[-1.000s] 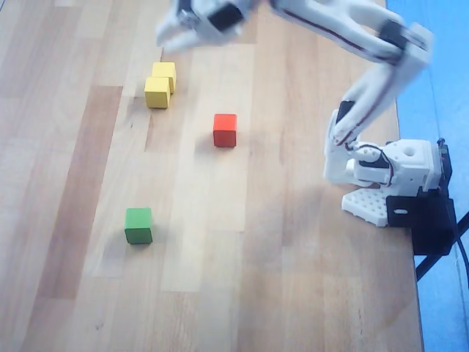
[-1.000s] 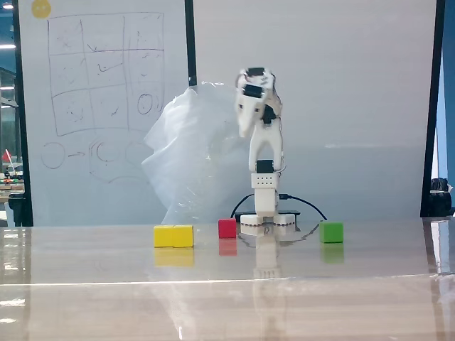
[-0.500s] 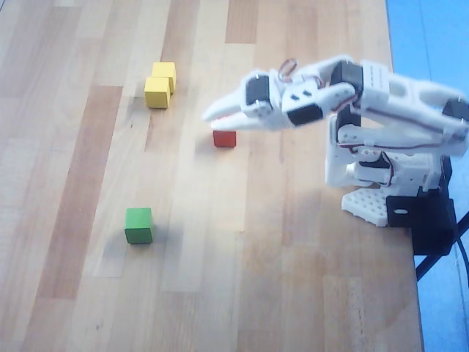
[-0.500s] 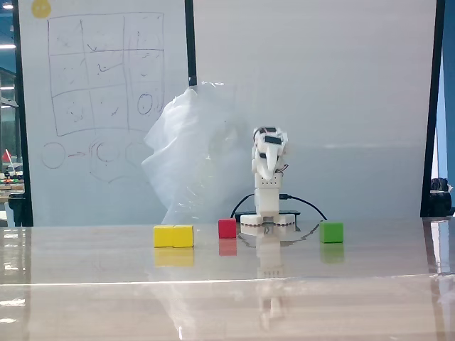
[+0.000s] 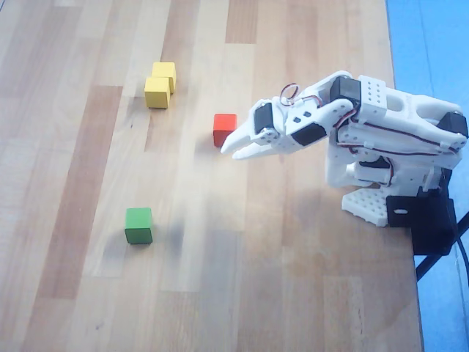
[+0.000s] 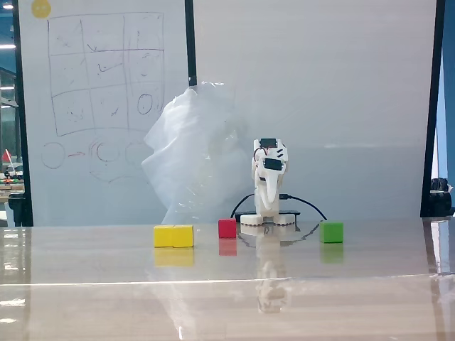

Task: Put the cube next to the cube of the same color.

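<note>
1. Pale wooden planks make up the table [image 5: 88, 293] in the overhead view; the fixed view shows its glossy surface mirroring the things on it, with a whiteboard [image 6: 99, 106] bearing a drawn grid and a crumpled clear plastic sheet [image 6: 192, 156] behind, neither of which the overhead view shows.
2. One small yellow wooden cube [image 5: 157, 93] lies touching the other small yellow wooden cube [image 5: 164, 73] near the top left of the overhead view, slightly offset from each other; in the fixed view they read as one yellow bar [image 6: 173, 236].
3. A small red wooden cube [image 5: 224, 129] sits to their right in the overhead view, a small green wooden cube [image 5: 138, 225] lower down and well apart.
4. The white arm's gripper [image 5: 233, 147] is folded back toward its base [image 5: 370, 205], tips just beside the red cube and holding nothing.
5. Its fingers lie close together, though whether they actually meet cannot be told from either view; the fixed view shows the gripper [image 6: 269, 211] head-on, pointing down.
</note>
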You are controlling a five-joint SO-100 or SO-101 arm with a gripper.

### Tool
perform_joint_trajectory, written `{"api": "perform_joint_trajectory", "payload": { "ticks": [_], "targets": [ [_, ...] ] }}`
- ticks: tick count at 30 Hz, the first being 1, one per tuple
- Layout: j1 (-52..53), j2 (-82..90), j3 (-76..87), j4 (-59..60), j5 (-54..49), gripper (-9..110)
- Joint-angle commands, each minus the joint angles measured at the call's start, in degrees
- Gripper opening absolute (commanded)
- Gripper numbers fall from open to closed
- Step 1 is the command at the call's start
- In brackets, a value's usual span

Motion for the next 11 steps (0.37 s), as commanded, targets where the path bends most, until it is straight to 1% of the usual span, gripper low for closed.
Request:
{"api": "perform_joint_trajectory", "payload": {
  "ticks": [1,11],
  "targets": [
    [-0.26,1.93,-0.97,0.26,0.09,6],
    [-0.88,1.76,-1.32,0.35,0.0,6]
  ]
}}
